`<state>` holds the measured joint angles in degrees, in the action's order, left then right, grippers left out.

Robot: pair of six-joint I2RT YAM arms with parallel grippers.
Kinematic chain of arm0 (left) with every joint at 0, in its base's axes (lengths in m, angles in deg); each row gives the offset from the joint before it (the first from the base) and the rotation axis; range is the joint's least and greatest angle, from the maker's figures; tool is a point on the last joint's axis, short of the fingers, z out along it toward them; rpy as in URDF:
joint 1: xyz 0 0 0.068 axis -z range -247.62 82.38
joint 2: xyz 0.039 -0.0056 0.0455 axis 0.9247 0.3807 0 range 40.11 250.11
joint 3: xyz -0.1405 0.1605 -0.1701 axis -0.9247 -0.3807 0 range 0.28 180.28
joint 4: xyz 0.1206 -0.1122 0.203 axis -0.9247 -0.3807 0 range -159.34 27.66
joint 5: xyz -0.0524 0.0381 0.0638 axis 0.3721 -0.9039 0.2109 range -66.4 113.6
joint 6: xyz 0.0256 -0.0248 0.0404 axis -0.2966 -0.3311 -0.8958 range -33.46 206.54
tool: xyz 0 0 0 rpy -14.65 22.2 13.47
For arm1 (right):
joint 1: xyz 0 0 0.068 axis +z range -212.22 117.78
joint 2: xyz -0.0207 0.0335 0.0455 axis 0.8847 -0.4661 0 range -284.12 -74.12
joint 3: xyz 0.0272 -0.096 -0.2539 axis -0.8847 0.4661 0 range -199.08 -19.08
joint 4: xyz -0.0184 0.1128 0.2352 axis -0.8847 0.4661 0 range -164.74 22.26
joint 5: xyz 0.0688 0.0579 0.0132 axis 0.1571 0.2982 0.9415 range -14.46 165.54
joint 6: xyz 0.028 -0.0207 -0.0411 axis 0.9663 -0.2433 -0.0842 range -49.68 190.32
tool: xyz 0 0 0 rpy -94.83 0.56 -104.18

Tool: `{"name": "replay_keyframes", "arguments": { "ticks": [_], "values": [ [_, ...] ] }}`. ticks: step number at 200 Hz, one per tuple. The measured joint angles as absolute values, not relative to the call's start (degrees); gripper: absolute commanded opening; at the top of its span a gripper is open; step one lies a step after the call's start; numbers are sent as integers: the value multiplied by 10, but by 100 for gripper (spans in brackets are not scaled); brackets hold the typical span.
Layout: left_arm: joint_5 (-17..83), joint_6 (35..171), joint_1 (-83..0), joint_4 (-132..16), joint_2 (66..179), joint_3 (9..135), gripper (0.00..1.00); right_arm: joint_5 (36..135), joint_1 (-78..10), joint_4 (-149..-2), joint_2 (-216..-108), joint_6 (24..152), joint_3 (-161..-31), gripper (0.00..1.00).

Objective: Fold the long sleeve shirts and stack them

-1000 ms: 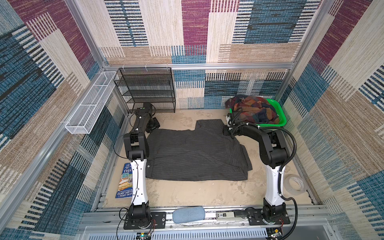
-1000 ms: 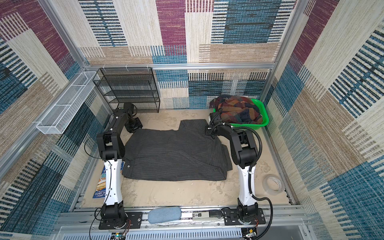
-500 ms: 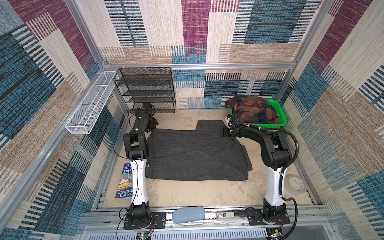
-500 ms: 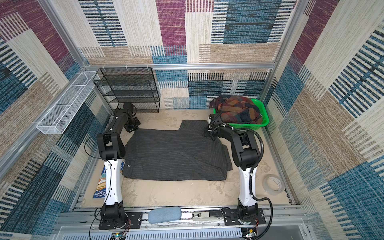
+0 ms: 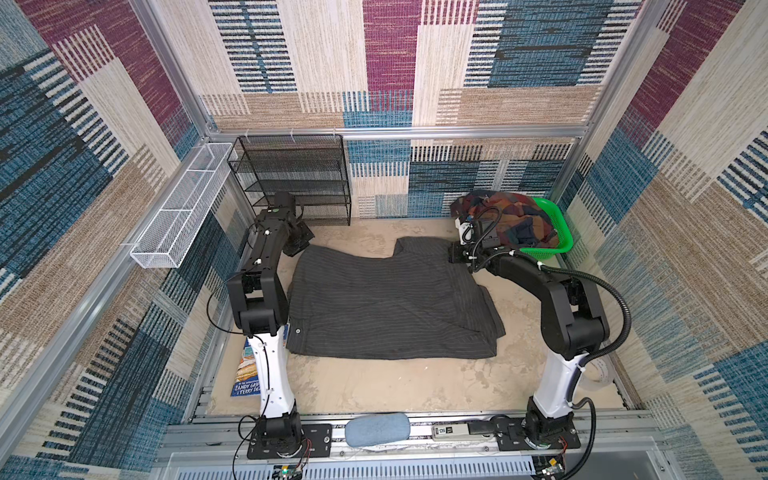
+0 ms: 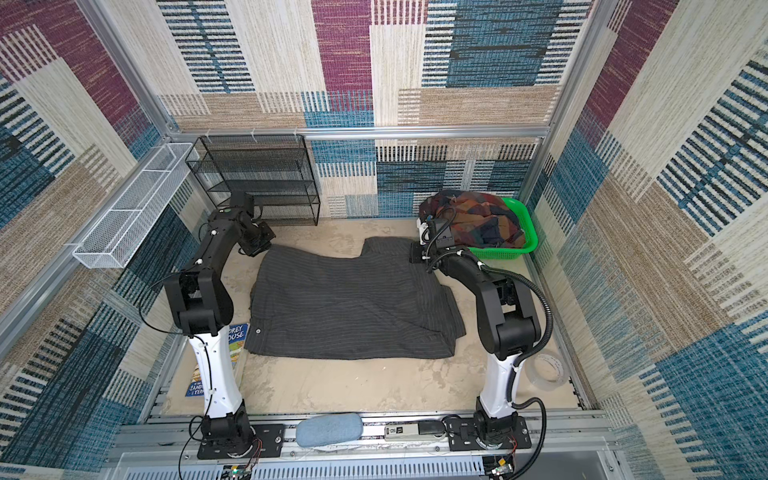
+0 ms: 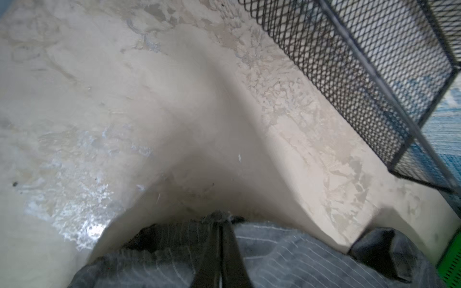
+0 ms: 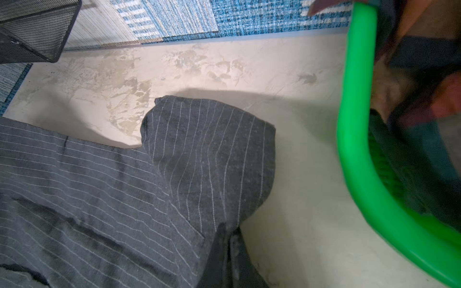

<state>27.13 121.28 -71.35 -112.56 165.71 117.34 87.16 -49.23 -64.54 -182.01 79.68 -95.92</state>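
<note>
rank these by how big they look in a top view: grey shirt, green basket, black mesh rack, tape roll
1. grey shirt
2. black mesh rack
3. green basket, partly hidden
4. tape roll

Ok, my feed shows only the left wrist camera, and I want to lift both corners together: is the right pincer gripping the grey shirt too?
Observer: Yes. In the right wrist view the right pincer is shut on the far edge of the pinstriped shirt, close beside the green basket.
Operator: Where is the second shirt?
Observer: The plaid shirt lies heaped in that basket, at the far right corner.
Operator: Is the grey one spread out?
Observer: In both top views it lies nearly flat on the table, with a loose fold along its right side.
</note>
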Motion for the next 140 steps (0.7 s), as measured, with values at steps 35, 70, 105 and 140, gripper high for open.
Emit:
{"name": "replay_keyframes", "arguments": {
  "ticks": [35, 70, 105, 140],
  "values": [
    [287, 1222, -721, -1088, 1555, 1039, 0, 870, -492, -635, -1773, 797, -911, 4],
    [306, 1223, -727, -1059, 1469, 927, 0, 870, -492, -622, -1715, 801, -846, 5],
    [319, 1224, -726, -1039, 1404, 825, 0, 871, -487, -600, -1657, 819, -791, 7],
    [320, 1228, -728, -1031, 1358, 744, 0, 871, -480, -580, -1610, 849, -740, 9]
  ]
}}
